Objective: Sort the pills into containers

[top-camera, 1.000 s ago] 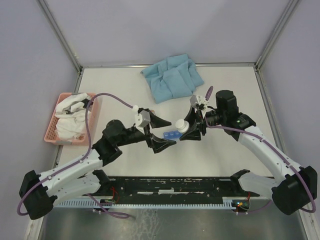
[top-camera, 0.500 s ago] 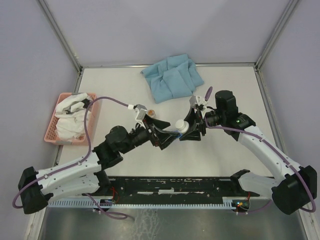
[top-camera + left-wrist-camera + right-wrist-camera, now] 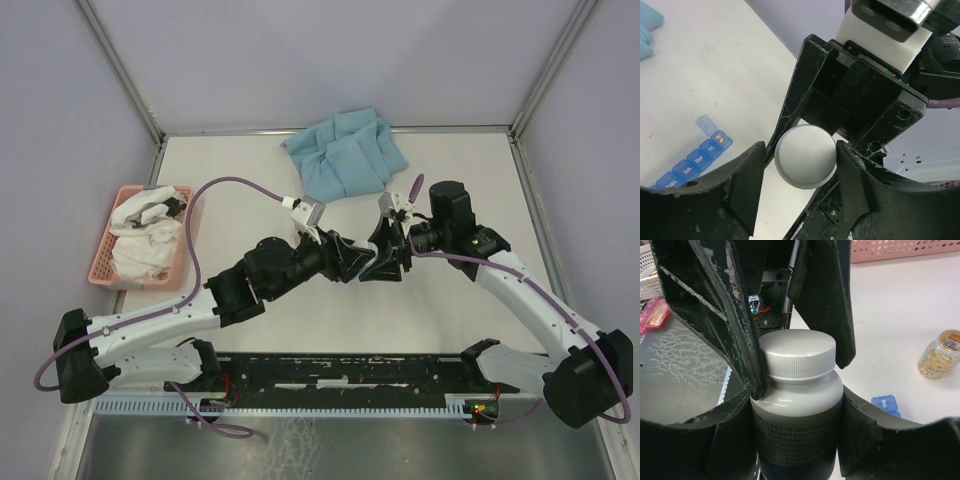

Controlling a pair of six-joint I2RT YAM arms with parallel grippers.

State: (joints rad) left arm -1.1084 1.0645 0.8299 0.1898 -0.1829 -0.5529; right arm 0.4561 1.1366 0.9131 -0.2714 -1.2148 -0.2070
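**Task items**
- Pill bottle (image 3: 797, 415): white plastic, rigid, smooth and probably slippery. It is held tilted above the middle of the surface (image 3: 470, 180). The right fingers (image 3: 865, 440) are partly open and clamp its body from both sides. Judged light to moderate in weight, as the fill level is not visible.
- Cap (image 3: 805, 156): white, with a ribbed rim that offers the best purchase. The left fingers (image 3: 740, 190) stand about half open, one on each side of it. One finger appears to touch the rim, but a firm pinch on both sides cannot be confirmed. Grip the rim, not the flat top.
- Pill-organiser strip (image 3: 687, 167): bright blue, thin-walled and light, so it slides easily if nudged. It lies flat on the surface below the bottle, about midway between the left and right edges. The end compartment next to "Fri" has its lid up and holds yellow pills.

**Surface and room**
- Walls (image 3: 330, 60): plain pale panels with metal corner posts.
- Surface: white, matte and flat.
- Blue cloth (image 3: 345, 155): crumpled at the middle of the far edge.
- Pink basket (image 3: 100, 262): stands at the left edge and holds white cloth (image 3: 140, 240).
- Small jar (image 3: 940, 355): holds yellow capsules and stands apart from the bottle.
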